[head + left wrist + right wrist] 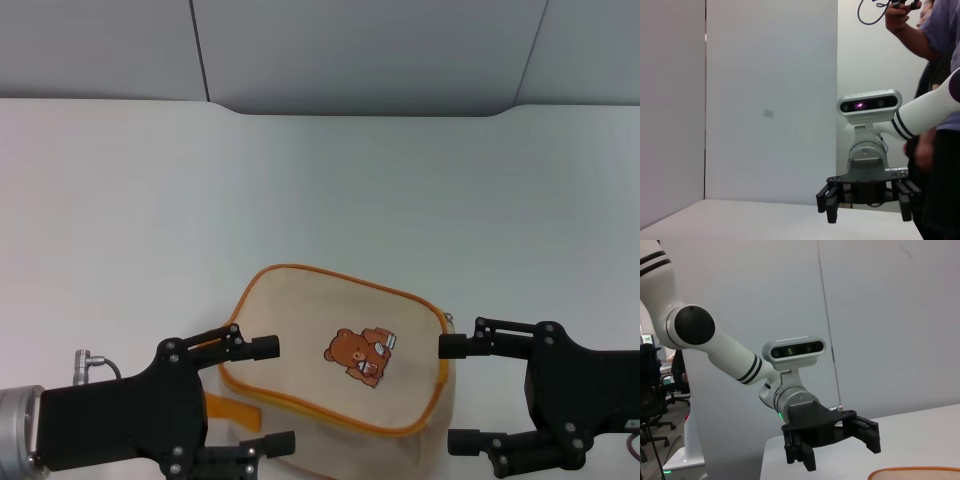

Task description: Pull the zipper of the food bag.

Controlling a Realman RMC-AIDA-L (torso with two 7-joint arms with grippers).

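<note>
The beige food bag (330, 375) with orange-yellow piping and a brown bear picture lies on the white table at the near middle of the head view. Its orange-yellow loop handle (228, 409) hangs on its left side. A small silver bit (448, 318) at the bag's right far corner looks like the zipper pull tab. My left gripper (272, 395) is open, hovering at the bag's left side. My right gripper (455, 393) is open at the bag's right side. The right wrist view shows the left gripper (840, 456) and the bag's rim (915, 472). The left wrist view shows the right gripper (867, 216).
The white table (150, 200) runs far beyond the bag to a grey panelled wall (360, 50). In the left wrist view a person (940, 75) stands behind the robot's body.
</note>
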